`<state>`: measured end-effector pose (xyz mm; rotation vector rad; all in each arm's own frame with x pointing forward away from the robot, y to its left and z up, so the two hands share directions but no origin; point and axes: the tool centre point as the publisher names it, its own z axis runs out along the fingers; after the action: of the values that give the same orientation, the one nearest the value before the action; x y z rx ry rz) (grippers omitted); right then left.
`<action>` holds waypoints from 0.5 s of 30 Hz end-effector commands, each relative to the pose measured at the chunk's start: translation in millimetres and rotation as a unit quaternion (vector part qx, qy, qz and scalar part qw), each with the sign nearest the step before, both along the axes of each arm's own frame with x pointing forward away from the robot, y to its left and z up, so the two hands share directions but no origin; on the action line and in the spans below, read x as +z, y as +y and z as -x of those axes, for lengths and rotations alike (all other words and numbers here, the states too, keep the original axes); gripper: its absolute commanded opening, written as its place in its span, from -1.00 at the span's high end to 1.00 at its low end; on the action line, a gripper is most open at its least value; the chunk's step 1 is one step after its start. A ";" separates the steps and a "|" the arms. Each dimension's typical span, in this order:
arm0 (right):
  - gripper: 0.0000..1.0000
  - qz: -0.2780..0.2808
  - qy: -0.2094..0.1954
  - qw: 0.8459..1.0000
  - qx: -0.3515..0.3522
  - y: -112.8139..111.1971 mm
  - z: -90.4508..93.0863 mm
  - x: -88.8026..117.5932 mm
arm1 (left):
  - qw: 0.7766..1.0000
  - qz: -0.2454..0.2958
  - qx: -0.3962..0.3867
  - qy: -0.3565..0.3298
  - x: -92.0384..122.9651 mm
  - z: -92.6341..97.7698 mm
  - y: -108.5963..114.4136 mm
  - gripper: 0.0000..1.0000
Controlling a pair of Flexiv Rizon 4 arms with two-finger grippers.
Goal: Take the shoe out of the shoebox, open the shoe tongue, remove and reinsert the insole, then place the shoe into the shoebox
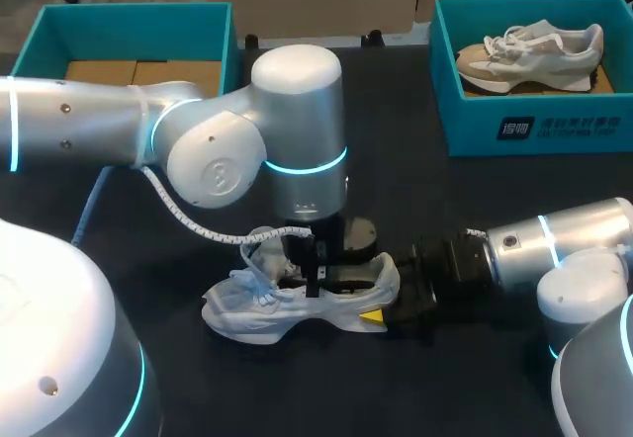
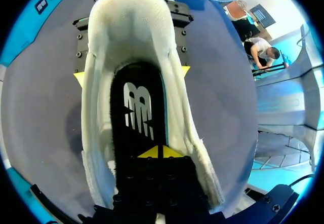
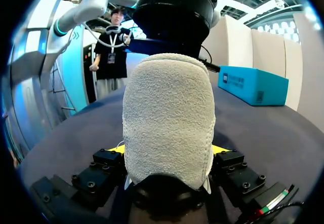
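Item under inspection: the shoe is out of its box and sitting on its sole on the bench, toward the near edge and roughly midway between the left and right edges, with its toe pointing to the left edge. The right tool is gripping the heel, one yellow tip bearing on each flank, and so is bracing the shoe. The left tool is reaching down through the shoe's opening. Its tips are drawn together with only a thin line between them and are resting at the black insole, which is lying flat inside. It cannot be told whether an edge of the insole is nipped between them. Assessment: the insole step is in hand, with the tongue apparently already laid open. The views do not settle whether this is the lift-out or the seating after reinsertion. The next move is calling for a firm hold at the heel while the left tool either draws the insole clear or finishes pressing it down flat. The far-left shoebox is showing only its bare floor and is probably awaiting the shoe. The far-right shoebox is holding a second shoe.
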<state>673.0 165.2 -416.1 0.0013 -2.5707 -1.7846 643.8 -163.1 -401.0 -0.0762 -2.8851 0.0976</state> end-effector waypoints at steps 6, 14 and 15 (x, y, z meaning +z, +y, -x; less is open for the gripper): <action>1.00 0.002 0.000 1.000 0.000 -0.4 0.3 -1.6 | 1.000 -0.003 -0.007 -0.009 -9.4 5.9 3.2 0.29; 1.00 0.002 0.000 1.000 0.000 -0.4 0.3 -1.6 | 0.999 0.011 0.002 -0.053 -24.7 -1.1 -3.0 0.32; 1.00 0.002 0.000 1.000 0.000 -0.4 0.3 -1.6 | 0.998 0.011 0.002 -0.059 -26.5 -1.8 -3.6 0.33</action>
<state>673.1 164.9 -416.8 0.0009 -2.5716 -1.7841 649.8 -164.5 -409.6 -0.0885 -2.9741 0.1194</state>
